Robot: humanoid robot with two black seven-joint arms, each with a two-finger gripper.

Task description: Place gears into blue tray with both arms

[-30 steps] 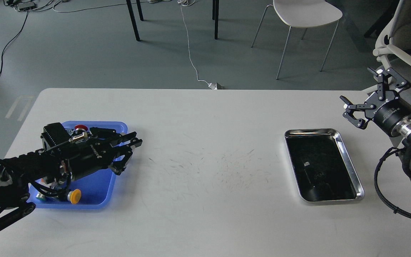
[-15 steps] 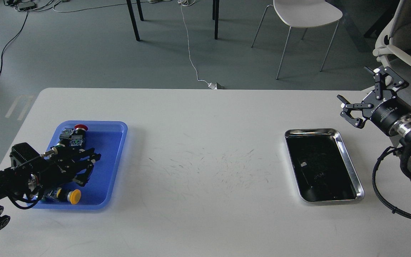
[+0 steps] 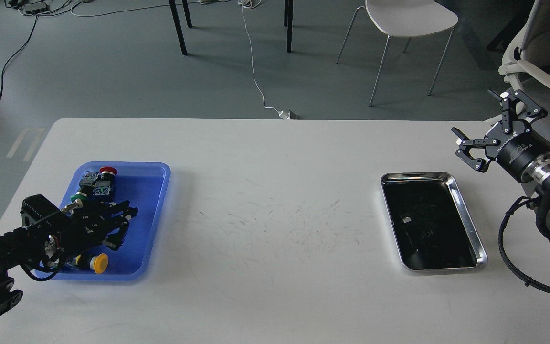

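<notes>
Gears could not be made out anywhere; the blue tray (image 3: 153,217) held only coloured push-buttons (image 3: 97,262). The left gripper (image 3: 123,224) hung over it, state unclear; the right gripper (image 3: 487,129) was spread, empty. Progress uncertain.

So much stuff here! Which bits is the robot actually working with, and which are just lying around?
Part of the job:
blue tray
coloured push-buttons in the blue tray
left claw, over the tray
right claw, open, in the air
No gears can be made out.

Just lying about:
steel tray
chair
floor cables
</notes>
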